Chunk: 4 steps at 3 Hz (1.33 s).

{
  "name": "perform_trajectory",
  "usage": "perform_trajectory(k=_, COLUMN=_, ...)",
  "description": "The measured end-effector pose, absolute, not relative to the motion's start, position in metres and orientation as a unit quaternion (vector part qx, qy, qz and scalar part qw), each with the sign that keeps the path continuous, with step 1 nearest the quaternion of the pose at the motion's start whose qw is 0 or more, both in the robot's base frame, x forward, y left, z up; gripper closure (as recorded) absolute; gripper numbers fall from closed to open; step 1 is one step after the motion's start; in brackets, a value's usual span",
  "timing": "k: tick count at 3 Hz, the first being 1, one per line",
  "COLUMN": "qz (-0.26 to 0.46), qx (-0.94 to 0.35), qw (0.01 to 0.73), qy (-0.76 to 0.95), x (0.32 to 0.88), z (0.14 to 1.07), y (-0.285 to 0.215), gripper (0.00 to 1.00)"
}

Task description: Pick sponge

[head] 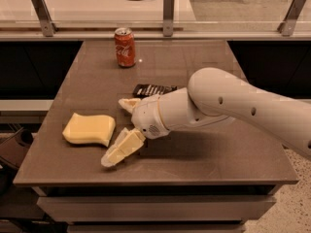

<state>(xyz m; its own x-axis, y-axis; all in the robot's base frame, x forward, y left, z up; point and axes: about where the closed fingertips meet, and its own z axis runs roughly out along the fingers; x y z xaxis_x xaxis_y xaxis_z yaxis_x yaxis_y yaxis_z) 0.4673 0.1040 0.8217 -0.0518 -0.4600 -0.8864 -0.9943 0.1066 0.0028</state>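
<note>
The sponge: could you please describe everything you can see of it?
The sponge is a pale yellow, thick foam block with wavy edges, lying flat on the table near its left edge as seen. Nothing grips it; the open gripper sits just beside its right end, fingers spread toward it.

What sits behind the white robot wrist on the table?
A dark flat wrapper, partly hidden by the arm. The open gripper hangs beside the pale yellow foam sponge.
</note>
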Motion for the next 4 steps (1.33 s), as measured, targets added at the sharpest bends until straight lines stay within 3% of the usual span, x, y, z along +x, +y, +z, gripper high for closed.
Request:
perform_trajectory(k=2, qz=0.393, qx=-0.557, qw=0.407, qy=0.609, x=0.464, z=0.82, y=0.137, gripper=0.0)
perform_trajectory(k=3, qz=0.393, qx=-0.558, qw=0.406, qy=0.607, x=0.463, z=0.821, y=0.138, gripper=0.17)
perform_trajectory(k=4, qz=0.393, qx=-0.56, qw=0.406, qy=0.606, x=0.462, z=0.822, y=0.14, gripper=0.41)
